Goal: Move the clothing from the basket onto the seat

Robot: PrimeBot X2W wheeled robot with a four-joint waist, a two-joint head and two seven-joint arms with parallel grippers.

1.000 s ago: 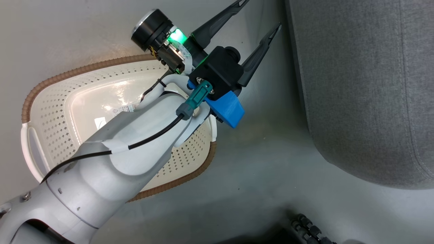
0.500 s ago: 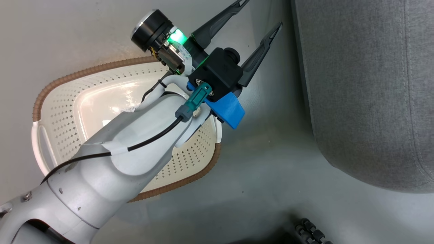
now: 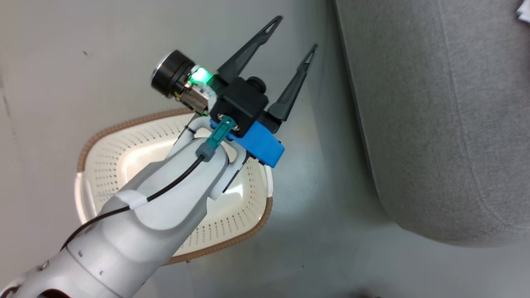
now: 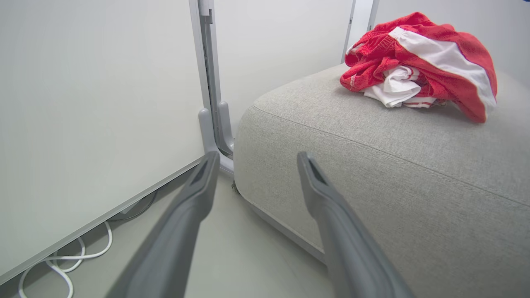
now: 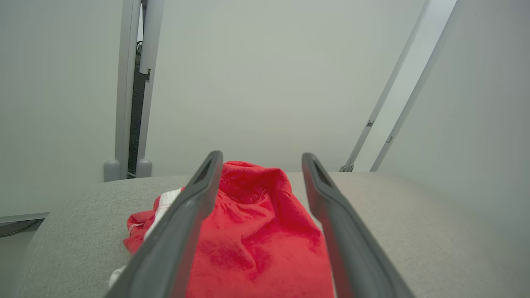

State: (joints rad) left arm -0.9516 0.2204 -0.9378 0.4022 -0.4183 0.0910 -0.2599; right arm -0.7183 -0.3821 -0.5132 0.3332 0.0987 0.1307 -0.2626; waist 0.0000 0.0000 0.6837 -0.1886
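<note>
Item: the clothing (image 4: 418, 62), bright red fabric with a broad white stripe and white trim, bunched in one heap on the seat (image 4: 372, 165), upper right of the left wrist view; in the right wrist view the same heap (image 5: 256, 231) lies at lower centre on the grey cushion (image 5: 414, 215). Item: the basket (image 3: 112, 165), cream perforated plastic with a brown woven-look rim, on the floor (image 3: 310, 227) at centre left of the head view, partly covered by the pale left forearm, apart from the seat (image 3: 434, 124) at right. Left tool (image 3: 294, 33): jaws wide apart, holding nothing, over the floor strip between basket and seat; blue bracket (image 3: 261, 142) and green lamp (image 3: 201, 75) at its wrist. Right tool (image 5: 261, 155): jaws spread wide, gripping nothing, the red heap showing between them. White cable (image 4: 83, 252), lower left, on the floor.
</note>
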